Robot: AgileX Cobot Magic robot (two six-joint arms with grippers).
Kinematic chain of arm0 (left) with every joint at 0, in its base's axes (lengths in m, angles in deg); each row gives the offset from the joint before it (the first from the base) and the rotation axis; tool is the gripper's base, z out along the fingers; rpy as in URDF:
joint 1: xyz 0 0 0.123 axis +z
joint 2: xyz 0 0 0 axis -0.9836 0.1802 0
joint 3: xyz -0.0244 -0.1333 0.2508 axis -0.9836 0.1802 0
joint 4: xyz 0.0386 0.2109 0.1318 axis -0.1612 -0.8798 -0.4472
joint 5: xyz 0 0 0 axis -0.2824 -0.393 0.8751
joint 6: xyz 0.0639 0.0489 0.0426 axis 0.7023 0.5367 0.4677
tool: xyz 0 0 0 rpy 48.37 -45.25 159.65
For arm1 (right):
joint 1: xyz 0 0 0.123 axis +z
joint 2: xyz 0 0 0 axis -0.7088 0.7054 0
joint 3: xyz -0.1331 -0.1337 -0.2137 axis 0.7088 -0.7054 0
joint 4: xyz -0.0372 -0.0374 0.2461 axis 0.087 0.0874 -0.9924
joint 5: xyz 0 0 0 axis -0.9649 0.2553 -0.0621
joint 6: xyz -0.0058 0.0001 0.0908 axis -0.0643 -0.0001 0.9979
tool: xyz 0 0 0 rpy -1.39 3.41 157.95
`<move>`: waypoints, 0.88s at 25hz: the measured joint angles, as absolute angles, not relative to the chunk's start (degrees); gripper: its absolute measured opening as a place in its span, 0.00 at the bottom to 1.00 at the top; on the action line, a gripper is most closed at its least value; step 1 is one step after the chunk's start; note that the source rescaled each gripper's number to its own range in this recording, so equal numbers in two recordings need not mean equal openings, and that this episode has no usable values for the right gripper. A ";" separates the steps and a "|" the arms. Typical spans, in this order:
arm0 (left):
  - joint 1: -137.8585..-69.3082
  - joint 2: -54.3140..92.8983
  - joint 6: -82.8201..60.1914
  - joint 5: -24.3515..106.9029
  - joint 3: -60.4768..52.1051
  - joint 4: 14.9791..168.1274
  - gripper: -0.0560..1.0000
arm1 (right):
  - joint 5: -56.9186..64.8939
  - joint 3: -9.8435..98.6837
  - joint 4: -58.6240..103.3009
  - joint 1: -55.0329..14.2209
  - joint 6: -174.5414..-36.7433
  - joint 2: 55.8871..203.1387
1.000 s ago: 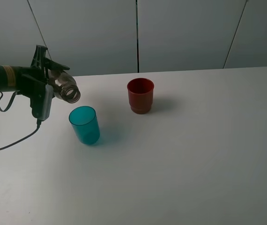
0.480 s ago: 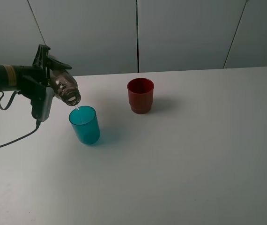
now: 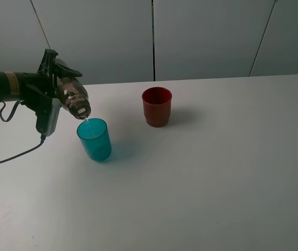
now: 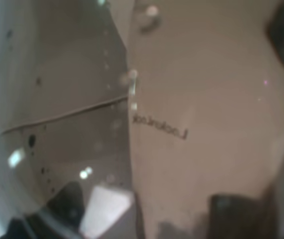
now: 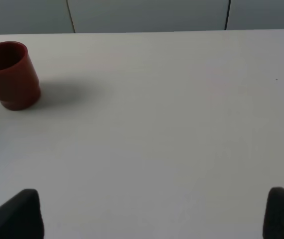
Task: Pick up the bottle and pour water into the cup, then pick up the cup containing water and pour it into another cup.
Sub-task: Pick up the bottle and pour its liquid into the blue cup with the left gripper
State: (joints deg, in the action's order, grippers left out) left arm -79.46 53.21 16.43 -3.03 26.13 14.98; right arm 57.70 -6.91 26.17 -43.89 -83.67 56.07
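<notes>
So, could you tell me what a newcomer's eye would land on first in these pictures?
On the left of the high view, the left gripper holds the tinted bottle tilted mouth-down, a thin stream falling into the teal cup just below. The dark red cup stands alone, further right and back.

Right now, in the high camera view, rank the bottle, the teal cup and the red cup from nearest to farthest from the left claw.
1. bottle, held in the left claw, tilted at left.
2. teal cup, just below the bottle's mouth.
3. red cup, farther right, mid-table.
</notes>
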 joint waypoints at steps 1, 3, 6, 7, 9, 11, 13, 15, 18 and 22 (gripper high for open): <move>-79.46 53.21 16.97 -3.03 26.13 15.10 0.07 | 57.70 -6.91 26.17 -43.89 -83.67 56.07; -79.46 53.21 17.51 -2.91 26.13 15.60 0.07 | 57.70 -6.91 26.17 -43.89 -83.67 56.07; -79.46 53.21 17.75 -2.78 26.13 16.25 0.07 | 57.70 -6.91 26.17 -43.89 -83.67 56.07; -79.46 53.21 17.77 -2.78 26.13 16.55 0.07 | 57.70 -6.91 26.17 -43.89 -83.67 56.07; -79.46 53.21 18.16 -2.68 26.13 17.26 0.07 | 57.70 -6.91 26.17 -43.89 -83.67 56.07; -79.46 53.21 19.14 -2.68 26.13 18.11 0.07 | 57.70 -6.91 26.17 -43.89 -83.67 56.07; -79.46 53.21 19.56 -2.68 26.13 18.75 0.07 | 57.70 -6.91 26.17 -43.89 -83.67 56.07; -79.46 53.21 20.32 -2.68 26.13 19.26 0.07 | 57.70 -6.91 26.17 -43.89 -83.67 56.07; -79.46 53.21 21.51 -2.68 26.13 20.37 0.07 | 57.70 -6.91 26.17 -43.89 -83.67 56.07; -79.46 53.21 22.22 -2.68 26.13 20.97 0.07 | 57.70 -6.91 26.17 -43.89 -83.67 56.07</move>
